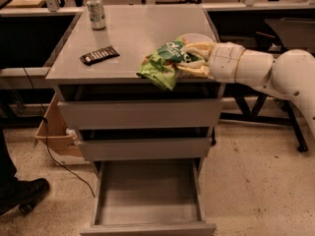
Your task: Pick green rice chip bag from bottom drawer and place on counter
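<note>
tool [191, 60] gripping green rice chip bag [158, 68], over counter [133, 33] front rt — bowl [199, 36] half-hidden

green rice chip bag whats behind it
Only the rim of a white bowl shows; the rest is covered by the green rice chip bag and the pincer gripping it at the counter edge.

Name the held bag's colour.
Bag: bright green, white lettering, camera view; gripper holds it at counter edge.
</note>
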Controlling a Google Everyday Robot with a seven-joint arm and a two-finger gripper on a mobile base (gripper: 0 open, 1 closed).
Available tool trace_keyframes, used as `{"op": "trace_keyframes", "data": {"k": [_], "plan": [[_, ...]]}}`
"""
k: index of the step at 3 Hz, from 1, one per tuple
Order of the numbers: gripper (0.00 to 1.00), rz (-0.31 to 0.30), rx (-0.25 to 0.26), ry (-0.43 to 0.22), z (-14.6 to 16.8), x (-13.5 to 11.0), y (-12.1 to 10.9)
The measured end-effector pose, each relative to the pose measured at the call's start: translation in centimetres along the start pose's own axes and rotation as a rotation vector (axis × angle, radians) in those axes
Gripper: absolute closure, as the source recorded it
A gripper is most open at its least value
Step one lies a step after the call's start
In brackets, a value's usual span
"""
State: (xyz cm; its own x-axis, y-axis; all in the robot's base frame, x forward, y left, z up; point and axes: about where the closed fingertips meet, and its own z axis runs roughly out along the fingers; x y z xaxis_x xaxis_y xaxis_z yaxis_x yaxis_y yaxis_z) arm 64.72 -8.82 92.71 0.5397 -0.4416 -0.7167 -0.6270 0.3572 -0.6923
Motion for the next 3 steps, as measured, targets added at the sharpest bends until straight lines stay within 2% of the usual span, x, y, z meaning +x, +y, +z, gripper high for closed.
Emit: {"op": "trace_keyframes", "data": {"k": [1,2,3], "plan": [[1.00,0.044,0.020,-0.005,4.8,1.7,-2.5],[1.00,0.065,0.020,-0.006,7.7,2.5,-3.3],[1.00,0.047,-0.007,-0.010,10.9,1.9,-3.8]]}}
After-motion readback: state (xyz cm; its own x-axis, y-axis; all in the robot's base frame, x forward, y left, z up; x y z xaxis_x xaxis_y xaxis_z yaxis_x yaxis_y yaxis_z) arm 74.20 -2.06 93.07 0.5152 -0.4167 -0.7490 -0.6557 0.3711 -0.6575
